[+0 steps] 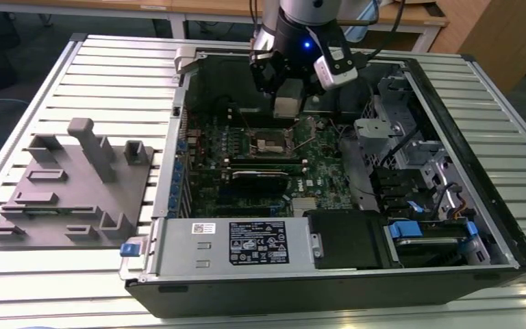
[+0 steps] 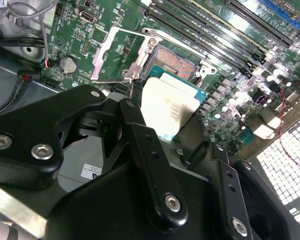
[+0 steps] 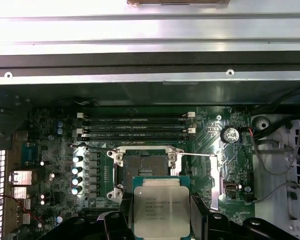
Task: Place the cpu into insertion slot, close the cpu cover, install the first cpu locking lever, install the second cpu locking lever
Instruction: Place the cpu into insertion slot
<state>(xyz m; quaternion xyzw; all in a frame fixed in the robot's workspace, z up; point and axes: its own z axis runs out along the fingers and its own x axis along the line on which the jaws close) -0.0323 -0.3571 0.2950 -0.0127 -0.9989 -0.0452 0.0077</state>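
We see the claw point(image 3: 161, 202) clenched on the cpu point(image 3: 161, 215), with a black finger on each side of the chip. The cpu hangs some way above the insertion slot point(image 3: 145, 170), and it is not in the slot yet. The cpu cover point(image 2: 101, 52) is flipped open just beside the slot, on the side toward the round battery point(image 2: 67, 64), so the slot is bare. We think a few things could go wrong from here. The chip could come down a little crooked or a little off to one side, because it must fit inside the slot's black frame with hardly any room to spare. Then it could sit on the frame, or press on the tiny gold contacts and bend them. It could also be turned the wrong way round, and then it would not drop in. If the claw's hold is weak, the smooth chip could slip and fall onto the green board point(image 3: 210, 130) near the slot. The open cover could tip back over the slot if it gets bumped. As for writing, the chip's grey top has a few lines of small dark print, and a white label point(image 1: 255, 241) sits on the silver box far from the slot; we cannot make out words on either.
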